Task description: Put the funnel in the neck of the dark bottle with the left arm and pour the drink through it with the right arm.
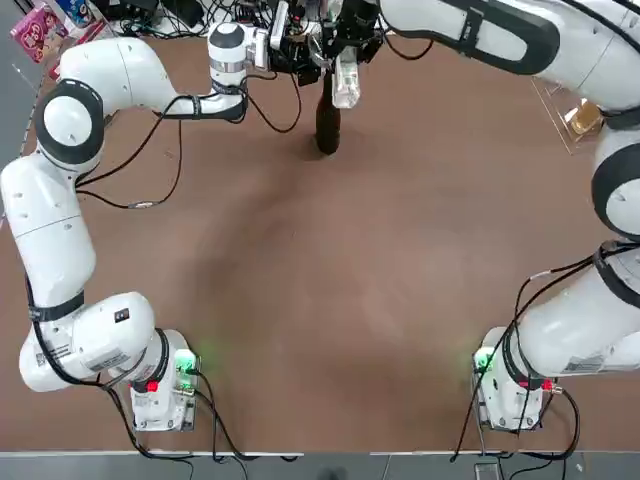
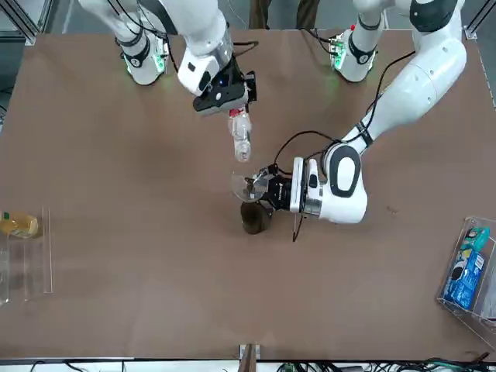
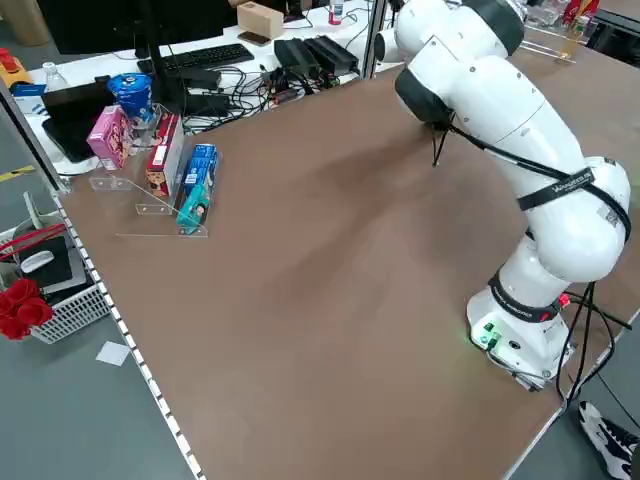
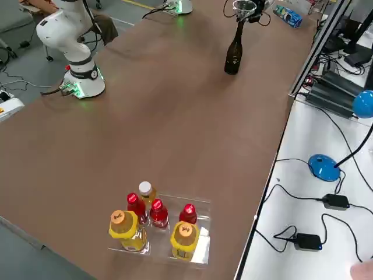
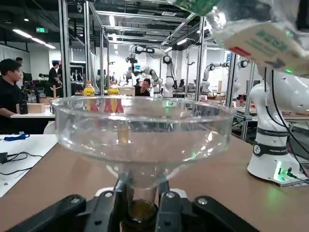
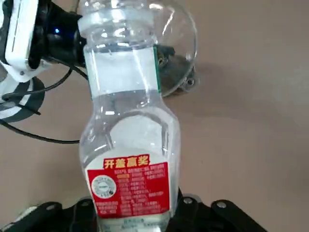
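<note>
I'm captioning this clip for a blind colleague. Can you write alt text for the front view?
The right gripper holds the drink tilted neck-down over the funnel, which sits in the neck of the dark bottle at mid-table. The left gripper holds the dark bottle's neck from the side. A yellow bottle stands in a clear tray near the table edge.

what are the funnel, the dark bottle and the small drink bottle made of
Small see-through funnel: likely clear plastic, glossy; the room shows through its bowl. Tall dark wine-style bottle: seemingly glass, near-black with shiny highlights. Small clear drink bottle: thin transparent plastic with moulded contours and a printed label.
</note>
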